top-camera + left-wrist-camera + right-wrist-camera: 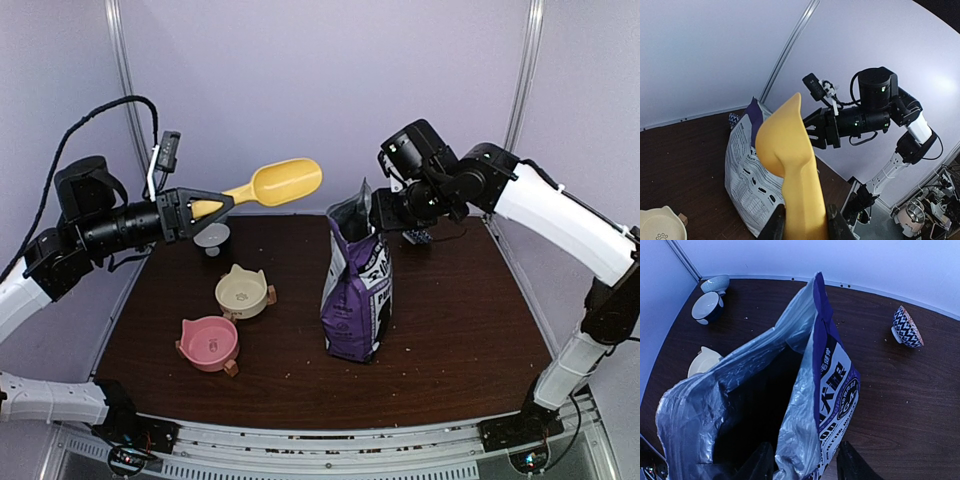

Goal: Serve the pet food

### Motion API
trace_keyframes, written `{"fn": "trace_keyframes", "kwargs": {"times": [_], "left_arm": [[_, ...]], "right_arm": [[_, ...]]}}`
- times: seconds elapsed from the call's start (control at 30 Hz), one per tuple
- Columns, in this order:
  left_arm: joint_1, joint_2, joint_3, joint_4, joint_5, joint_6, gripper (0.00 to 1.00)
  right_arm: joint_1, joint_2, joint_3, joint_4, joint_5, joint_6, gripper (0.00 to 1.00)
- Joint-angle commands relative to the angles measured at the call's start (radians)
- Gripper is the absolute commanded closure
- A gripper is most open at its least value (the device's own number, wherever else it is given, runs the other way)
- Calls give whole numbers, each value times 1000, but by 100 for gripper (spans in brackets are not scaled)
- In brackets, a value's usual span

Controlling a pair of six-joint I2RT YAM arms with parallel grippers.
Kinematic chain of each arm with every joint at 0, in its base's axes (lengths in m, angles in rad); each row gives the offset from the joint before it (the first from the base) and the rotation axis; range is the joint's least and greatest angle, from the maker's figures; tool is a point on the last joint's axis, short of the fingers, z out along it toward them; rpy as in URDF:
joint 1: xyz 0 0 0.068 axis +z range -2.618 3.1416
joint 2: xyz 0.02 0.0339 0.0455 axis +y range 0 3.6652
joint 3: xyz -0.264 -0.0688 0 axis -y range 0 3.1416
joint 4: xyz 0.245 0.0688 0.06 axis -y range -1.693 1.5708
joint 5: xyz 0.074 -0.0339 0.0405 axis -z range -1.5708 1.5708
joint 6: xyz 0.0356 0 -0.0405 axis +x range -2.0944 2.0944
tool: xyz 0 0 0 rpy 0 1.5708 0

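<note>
Left tool (200, 208): clamped on handle of yellow scoop (285, 182), held aloft over desk (460, 330). Purple bag (357, 300): upright, mid-desk, mouth open; pet food not visible, interior dark. Right tool (380, 212): fingers straddle bag rim; closing, not yet clamped.

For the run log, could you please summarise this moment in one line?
left gripper shut on raised yellow scoop, empty; right gripper closing on open purple bag; pink bowl, cream bowl empty; kibble unseen

Pale lilac walls (300, 80) are enclosing the dark brown worktop (460, 300), and soft light is falling evenly across its wooden surface.
</note>
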Motion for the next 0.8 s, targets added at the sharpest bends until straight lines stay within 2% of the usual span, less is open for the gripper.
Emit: {"fn": "trace_keyframes", "kwargs": {"times": [0.0, 0.1, 0.23, 0.27, 0.3, 0.53, 0.7, 0.77], "left_arm": [[8, -22, -25, 39, -12, -12, 87], [9, -28, -28, 38, -15, -8, 86], [9, -30, -25, 35, -15, -5, 86], [9, -30, -25, 35, -16, -5, 86], [9, -32, -24, 34, -15, -4, 86], [16, -31, -16, 24, -15, 2, 85], [20, -35, -16, 22, -17, 4, 85], [23, -36, -17, 22, -18, 5, 85]], "right_arm": [[0, 28, 54, -45, 28, 22, 58], [-4, 48, 56, -49, 26, 34, 65], [-4, 58, 59, -50, 37, 37, 88], [-7, 58, 58, -51, 43, 34, 96], [-11, 53, 59, -53, 48, 30, 100], [-122, -50, 50, -104, 128, -41, 100], [-246, -157, 54, -130, 120, -84, 100], [-256, -174, 65, -141, 120, -92, 100]]}}
